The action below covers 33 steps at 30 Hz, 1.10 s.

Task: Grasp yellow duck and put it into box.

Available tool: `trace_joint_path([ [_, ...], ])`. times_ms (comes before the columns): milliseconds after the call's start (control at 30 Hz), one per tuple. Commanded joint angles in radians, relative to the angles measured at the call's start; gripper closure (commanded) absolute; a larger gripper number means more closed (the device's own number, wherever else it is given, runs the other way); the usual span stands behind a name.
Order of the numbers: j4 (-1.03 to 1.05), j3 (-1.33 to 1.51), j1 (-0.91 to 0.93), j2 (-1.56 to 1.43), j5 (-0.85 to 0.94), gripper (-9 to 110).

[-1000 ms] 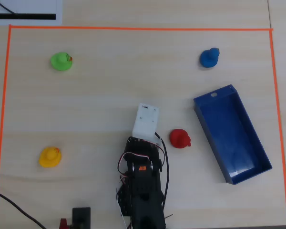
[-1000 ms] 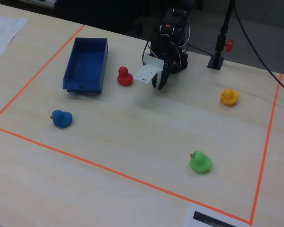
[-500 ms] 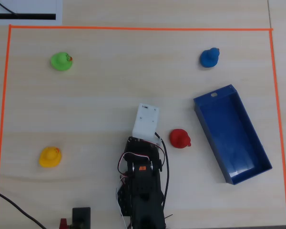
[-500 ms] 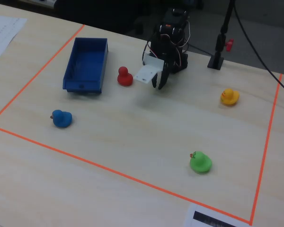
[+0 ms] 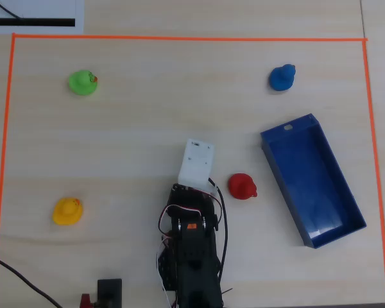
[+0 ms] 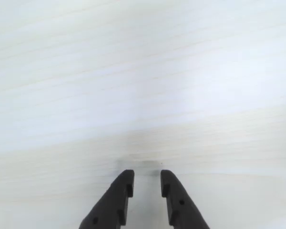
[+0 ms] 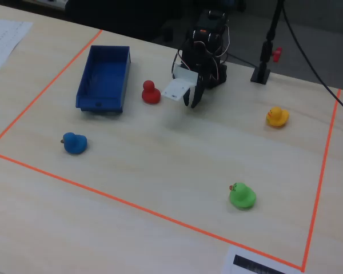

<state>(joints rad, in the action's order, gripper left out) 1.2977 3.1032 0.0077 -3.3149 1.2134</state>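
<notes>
Yellow duck: the yellow duck (image 5: 67, 211) sits on the table at about 8 o'clock in the overhead view, well apart from the arm, untouched. In the fixed view it (image 7: 277, 117) lies at about 3 o'clock, near the orange tape.

Gripper: the gripper (image 6: 147, 184) hangs over bare wood in the wrist view, its jaws slightly apart with nothing between them. In the fixed view it (image 7: 193, 101) points down beside the arm's base, between the red duck and the yellow one.

Box: the blue box (image 5: 311, 180) lies open and empty at about 3 o'clock in the overhead view, on the far side of the arm from the yellow duck.

Red duck: the red duck (image 5: 242, 186) stands just beside the arm, between it and the box.

Other ducks: a green duck (image 5: 83, 82) at 10 o'clock and a blue duck (image 5: 282, 77) at 1 o'clock in the overhead view, both well away.

Stage: judged as the start; the reach toward the yellow duck is not yet made.

Risks: the narrow jaw gap could push the rounded duck away unless widened first. On the carry to the box, the swing passes over the red duck and could knock it. A weak pinch on the smooth body could drop it short of the box.
</notes>
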Motion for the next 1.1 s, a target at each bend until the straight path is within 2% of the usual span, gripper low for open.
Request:
trace_joint_path([
  [0,0.008,0.008,-0.008,0.003,-0.002,96],
  [267,0.008,0.008,-0.008,0.003,0.006,90],
  [367,0.008,0.008,-0.009,0.003,0.006,101],
  [467,0.006,0.008,-0.009,0.003,0.029,100],
  [500,0.008,0.008,-0.011,0.003,0.043,97],
  [533,0.009,0.006,-0.011,0.003,0.049,88],
  [567,0.015,-0.005,-0.003,0.003,0.046,72],
  [633,0.051,-0.066,0.015,0.003,0.067,58],
  [733,0.12,-0.284,0.02,0.11,0.087,52],
  [933,0.367,-0.928,-0.011,0.581,0.081,40],
  [1067,0.451,-1.057,-0.164,0.744,-0.026,37],
])
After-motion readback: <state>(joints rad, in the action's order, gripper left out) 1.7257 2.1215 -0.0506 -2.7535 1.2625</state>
